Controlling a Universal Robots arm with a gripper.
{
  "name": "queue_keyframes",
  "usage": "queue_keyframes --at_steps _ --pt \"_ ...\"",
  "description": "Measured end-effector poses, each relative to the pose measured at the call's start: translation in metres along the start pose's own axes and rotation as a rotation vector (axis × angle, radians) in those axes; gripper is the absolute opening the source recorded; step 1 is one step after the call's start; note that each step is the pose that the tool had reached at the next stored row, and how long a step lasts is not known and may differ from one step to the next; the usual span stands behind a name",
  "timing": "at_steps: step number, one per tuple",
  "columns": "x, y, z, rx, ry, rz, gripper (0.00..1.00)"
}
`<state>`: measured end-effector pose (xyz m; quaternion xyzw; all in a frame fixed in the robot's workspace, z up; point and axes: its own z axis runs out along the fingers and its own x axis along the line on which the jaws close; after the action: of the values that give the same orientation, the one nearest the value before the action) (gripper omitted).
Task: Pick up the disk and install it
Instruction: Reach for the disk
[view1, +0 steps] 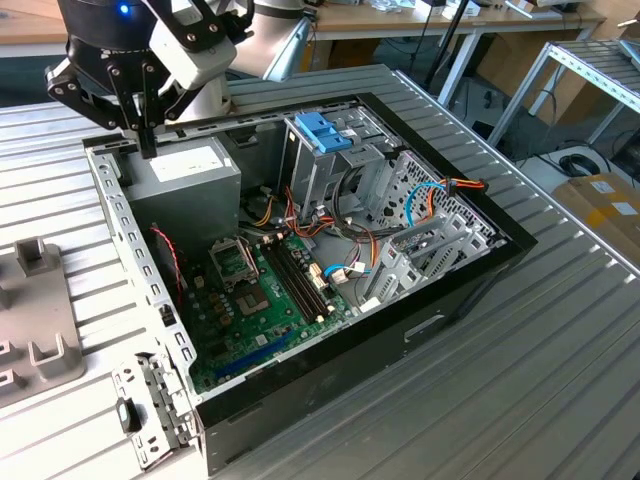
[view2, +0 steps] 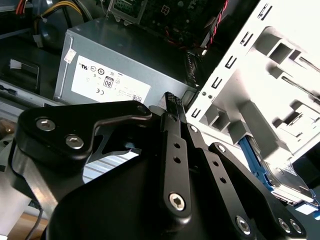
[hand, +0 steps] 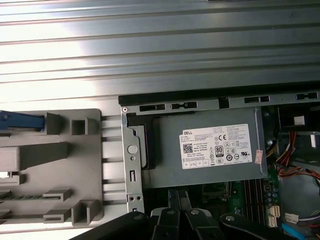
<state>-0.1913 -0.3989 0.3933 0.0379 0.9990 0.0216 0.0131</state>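
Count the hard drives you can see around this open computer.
1. The disk sits in the grey fixture beside the open computer case, its light-blue carrier rail showing in the second wrist view. More may be hidden inside the drive cage.

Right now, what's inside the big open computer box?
A green motherboard, a grey power supply, a metal drive cage with a blue handle, and coloured cables. Whatever lies under the power supply is covered.

1. A ribbed grey metal desk (view1: 520, 380) spreads across the foreground, brightly lit.
2. Wooden workbenches (view1: 400, 22) line the back.
3. At the exterior view's right stand a metal rack (view1: 590, 70) and a cardboard box (view1: 605, 205).
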Motion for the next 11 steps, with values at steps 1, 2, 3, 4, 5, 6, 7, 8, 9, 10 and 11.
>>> queue_keyframes --at_steps 1,2,3,4,5,6,7,8,9,10,11 --pt "0.0002 0.0 0.0 0.0 0.0 0.0 0.1" --pt "0.0004 0.0 0.0 0.0 0.0 0.0 0.1" --pt "0.0008 -0.0001 0.0 0.0 0.0 0.0 0.1" --pt "0.0011 -0.0001 -0.0001 0.0 0.0 0.0 0.1" --pt "0.0015 -0.0001 -0.0001 0.0 0.0 0.0 0.1" --pt "0.0018 -0.0001 0.0 0.0 0.0 0.0 0.1" --pt "0.002 -0.0001 -0.0001 0.0 0.0 0.0 0.1" --pt "0.0022 -0.0001 -0.0001 0.0 0.0 0.0 0.1" --pt "0.0025 -0.0002 -0.0001 0.0 0.0 0.0 0.1" --pt "0.0028 -0.0002 -0.0001 0.0 0.0 0.0 0.1" --pt "0.003 -0.0002 -0.0001 0.0 0.0 0.0 0.1"
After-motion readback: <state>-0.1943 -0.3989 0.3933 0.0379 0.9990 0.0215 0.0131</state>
